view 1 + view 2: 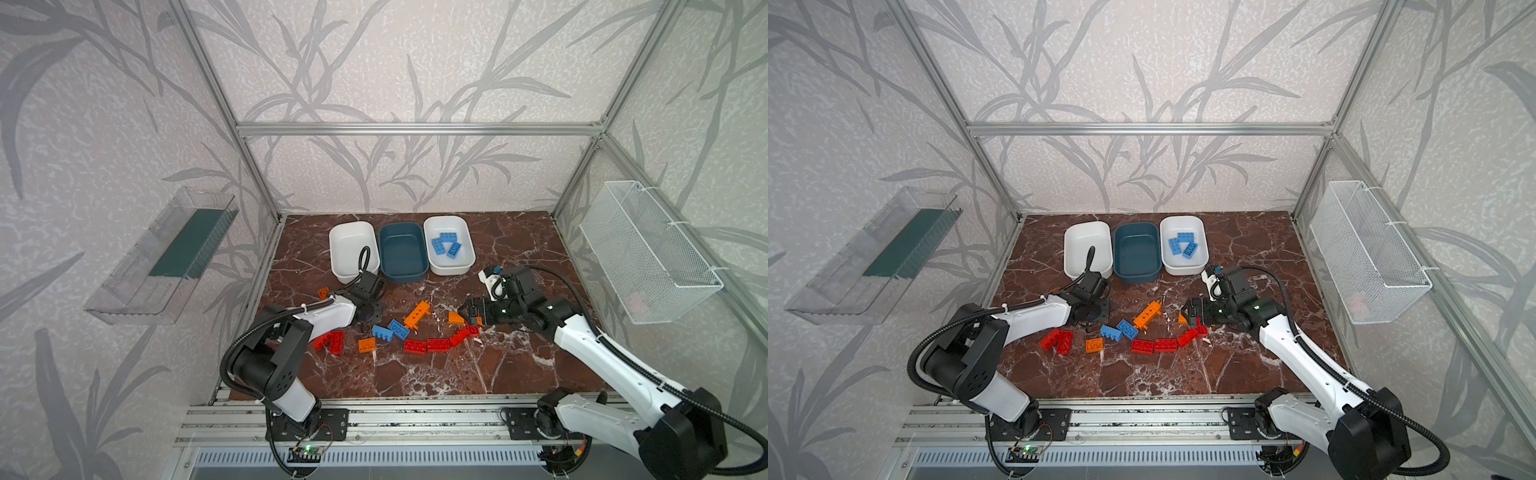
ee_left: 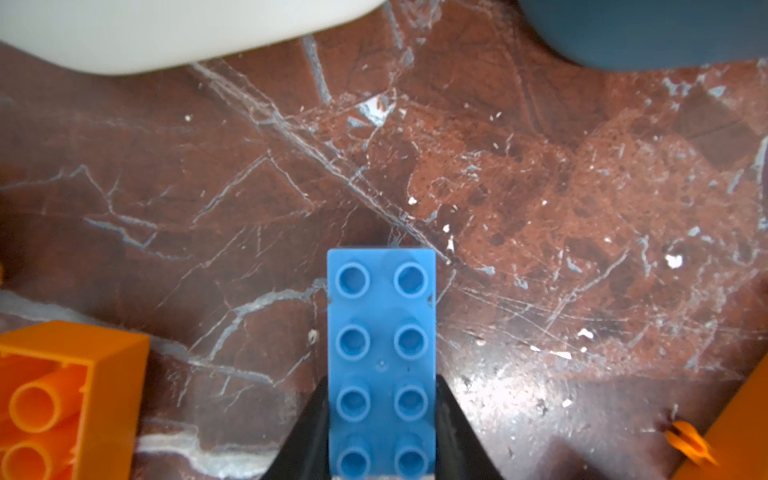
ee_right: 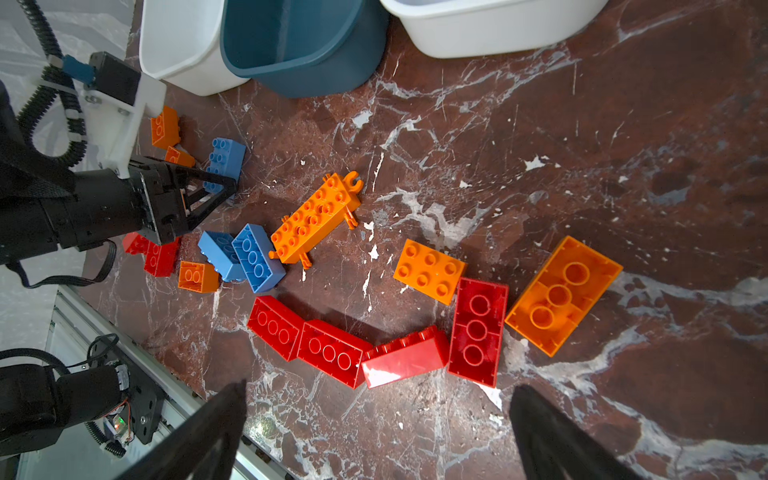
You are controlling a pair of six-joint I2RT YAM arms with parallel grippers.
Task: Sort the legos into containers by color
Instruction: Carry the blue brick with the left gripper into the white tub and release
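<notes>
My left claw (image 2: pixel 381 384) is clamped on a blue eight-studded plastic brick (image 2: pixel 381 307), black fingers (image 2: pixel 307 432) pressed to its long sides, near the front of the left white plastic tub (image 1: pixel 347 245). Whether the brick has left the red-brown marbled tabletop (image 1: pixel 415 374) I cannot tell. My right claw (image 3: pixel 380 419) hangs with jaws spread wide, holding nothing, above a curved row of red bricks (image 3: pixel 332 353). Between the two claws lie a long orange piece with side pegs (image 3: pixel 316 216), two blue bricks touching each other (image 3: pixel 249 255) and scattered orange bricks (image 3: pixel 428 270). At the back stand three tubs side by side — the dark teal tub (image 1: pixel 402 253) in the middle, the right white tub (image 1: pixel 453 270) holding several blue bricks (image 1: pixel 446 243).
</notes>
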